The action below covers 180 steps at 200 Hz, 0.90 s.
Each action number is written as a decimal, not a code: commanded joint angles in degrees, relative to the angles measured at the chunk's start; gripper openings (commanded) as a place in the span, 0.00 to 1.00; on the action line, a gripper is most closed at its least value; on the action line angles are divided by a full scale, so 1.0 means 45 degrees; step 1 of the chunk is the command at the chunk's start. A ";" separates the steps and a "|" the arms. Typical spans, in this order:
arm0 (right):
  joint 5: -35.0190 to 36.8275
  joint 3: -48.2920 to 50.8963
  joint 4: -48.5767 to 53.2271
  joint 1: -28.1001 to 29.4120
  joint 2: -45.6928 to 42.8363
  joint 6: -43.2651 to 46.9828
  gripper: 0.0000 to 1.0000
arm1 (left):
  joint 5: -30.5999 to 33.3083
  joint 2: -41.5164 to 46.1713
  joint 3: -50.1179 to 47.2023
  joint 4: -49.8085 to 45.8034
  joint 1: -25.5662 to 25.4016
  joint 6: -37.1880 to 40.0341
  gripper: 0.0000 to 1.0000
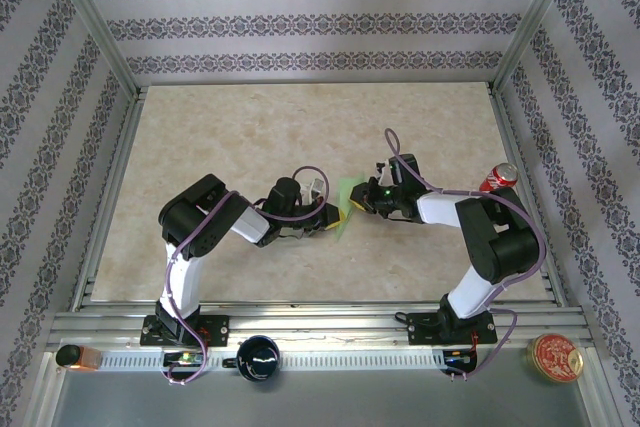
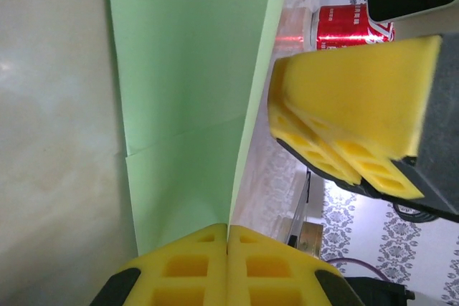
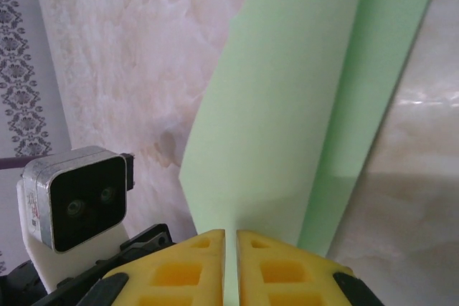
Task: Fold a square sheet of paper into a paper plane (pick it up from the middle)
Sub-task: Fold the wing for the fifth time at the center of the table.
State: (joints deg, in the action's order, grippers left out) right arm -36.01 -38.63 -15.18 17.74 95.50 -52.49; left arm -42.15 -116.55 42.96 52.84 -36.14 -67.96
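Watching my left gripper pinched shut on the sheet of paper; my right gripper is part open around it from the right.

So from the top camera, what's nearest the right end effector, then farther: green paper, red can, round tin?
1. The green paper, between the fingers of the right end effector, middle.
2. The red can, far right side.
3. The round tin, near right corner.

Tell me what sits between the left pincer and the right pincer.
The folded green paper spans that gap in the top view, with the left pincer shut on an edge of it and the right pincer part open around another.
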 commanded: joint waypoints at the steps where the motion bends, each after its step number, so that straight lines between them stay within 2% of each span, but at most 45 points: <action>1: -0.0032 -0.0048 0.0249 -0.0057 -0.0278 0.0192 0.14 | -0.0503 -0.0325 0.0325 -0.0482 0.0258 0.0021 0.00; 56: -0.0075 0.0206 -0.0220 -0.0054 -0.0100 0.0008 0.14 | -0.0863 -0.0698 0.0687 -0.0999 0.0354 -0.0220 0.00; 112: 0.0014 0.0341 -0.0109 -0.0133 -0.0266 0.0122 0.14 | -0.0927 -0.0857 0.0581 -0.0513 0.0492 -0.0574 0.00; 180: -0.0824 -0.0017 -0.0805 -0.0021 0.0312 0.0046 0.11 | -0.1018 -0.0973 0.0579 -0.0706 0.0586 -0.0768 0.00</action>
State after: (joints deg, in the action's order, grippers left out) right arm -37.28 -37.85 -16.25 17.45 95.44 -52.51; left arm -46.15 -118.89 45.39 50.78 -34.68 -70.81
